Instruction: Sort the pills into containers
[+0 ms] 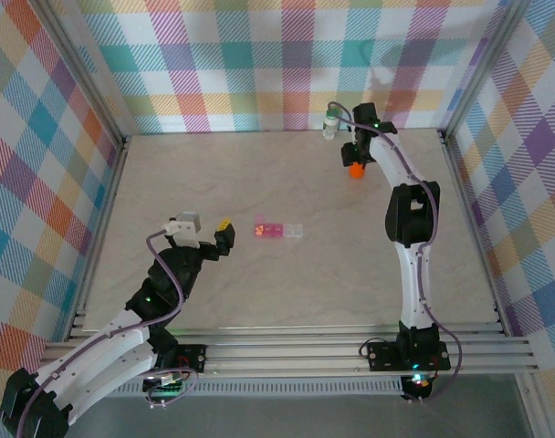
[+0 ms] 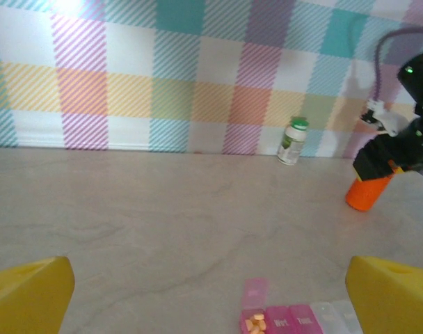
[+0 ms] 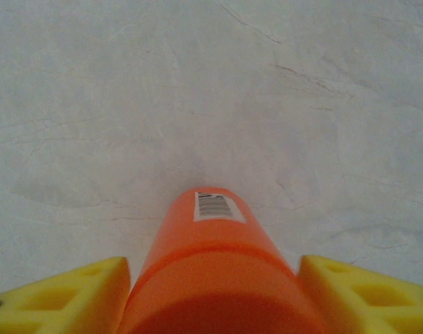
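Note:
An orange vial [image 1: 355, 170] stands on the table at the far right, and in the right wrist view the orange vial [image 3: 211, 257] rises between my yellow fingers [image 3: 65, 296]. My right gripper [image 1: 355, 160] is open around it, with a sliver of table showing beside each finger. A white bottle with a green cap [image 1: 330, 121] stands by the back wall. A pink and clear pill strip [image 1: 279, 231] lies mid-table. One lid is up over orange pills [image 2: 254, 323]. My left gripper [image 1: 225, 233] hovers open just left of the strip, holding nothing.
Plaid walls enclose the table on three sides, and the green-capped bottle [image 2: 293, 141] stands close to the back one. The right arm [image 1: 413, 219] stretches up the right side. An aluminium rail [image 1: 287, 347] runs along the near edge.

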Controlling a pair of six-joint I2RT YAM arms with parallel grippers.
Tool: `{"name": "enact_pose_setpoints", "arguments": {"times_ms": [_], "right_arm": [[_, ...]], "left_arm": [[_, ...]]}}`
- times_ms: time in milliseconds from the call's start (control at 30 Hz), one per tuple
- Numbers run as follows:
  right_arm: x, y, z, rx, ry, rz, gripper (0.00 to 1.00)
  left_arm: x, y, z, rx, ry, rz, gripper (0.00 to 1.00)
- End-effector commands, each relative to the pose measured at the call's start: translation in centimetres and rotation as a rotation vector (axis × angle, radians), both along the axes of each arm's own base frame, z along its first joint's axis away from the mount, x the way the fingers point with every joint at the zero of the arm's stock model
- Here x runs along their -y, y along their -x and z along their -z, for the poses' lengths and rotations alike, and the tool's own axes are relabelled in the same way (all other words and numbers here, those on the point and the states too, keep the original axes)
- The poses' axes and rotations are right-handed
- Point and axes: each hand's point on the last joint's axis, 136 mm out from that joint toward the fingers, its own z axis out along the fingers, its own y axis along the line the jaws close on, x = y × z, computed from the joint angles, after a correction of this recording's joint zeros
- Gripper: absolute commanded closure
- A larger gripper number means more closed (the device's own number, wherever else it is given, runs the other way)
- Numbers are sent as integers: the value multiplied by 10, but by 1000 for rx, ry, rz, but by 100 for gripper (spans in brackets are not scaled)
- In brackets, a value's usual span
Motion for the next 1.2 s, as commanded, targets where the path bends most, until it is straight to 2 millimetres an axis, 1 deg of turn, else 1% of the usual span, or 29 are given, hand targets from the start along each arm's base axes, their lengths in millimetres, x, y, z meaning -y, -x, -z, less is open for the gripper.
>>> {"name": "enact_pose_setpoints", "arguments": {"times_ms": [0,67,167,267,333,433,467,567,667,767,833,933,1033,1067,1100,1167], "right_arm": [[-3,-6,-24,43,-73,7,22],[-3,-3,-38,55,-99,18,20],[-3,4,-64,83,-114,24,18],[0,14,-93,117,-119,36,17],[1,22,-115,155,-129,41,17],[2,35,-140,206,-163,70,18],[1,40,-144,212,-182,78,19],[-17,64,-159,229,-256,62,23],[-43,94,-156,239,-287,8,25],[-74,126,-150,236,-333,-65,26],[-95,147,-138,210,-344,-112,27],[-125,173,-117,154,-365,-175,27],[-151,193,-97,86,-441,-212,27],[-157,197,-92,76,-474,-216,27],[-163,202,-85,66,-504,-220,27],[-167,203,-71,54,-533,-206,27]], "left_arm": [[-18,-1,-1,7,63,-88,0],[-20,-2,0,3,95,-100,0],[-27,-4,3,-17,151,-133,0],[-37,-5,5,-39,200,-197,0],[-45,-7,8,-60,206,-240,0],[-51,-8,14,-97,194,-276,0],[-51,-9,16,-107,195,-278,0],[-48,-12,20,-128,198,-266,0],[-41,-19,23,-162,191,-246,0],[-36,-27,34,-240,180,-252,0],[-29,-31,42,-297,181,-241,2],[-16,-36,52,-356,191,-193,5],[-8,-39,59,-400,207,-161,6],[-7,-40,61,-419,218,-155,6],[-6,-42,65,-447,231,-153,7],[-6,-45,73,-503,255,-145,7]]}}
